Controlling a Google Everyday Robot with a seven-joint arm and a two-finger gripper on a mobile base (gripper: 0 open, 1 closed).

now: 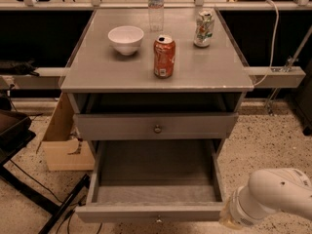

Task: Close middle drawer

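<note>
The middle drawer (156, 211) is pulled far out of the grey cabinet. Its deep grey box is empty, and its flat front with a small round knob (158, 220) sits at the bottom edge of the camera view. Above it the uppermost drawer (156, 126) stands slightly out, with its own knob. The lowest drawer is hidden. My white arm (273, 196) reaches in from the lower right. My gripper (225, 219) is at the right end of the middle drawer's front, mostly hidden behind my wrist.
On the cabinet top (97, 72) stand a white bowl (126, 39), an orange soda can (164, 56), a green-white can (204, 28) and a clear bottle (155, 6). A cardboard box (63, 140) and black legs (53, 204) are on the floor at left.
</note>
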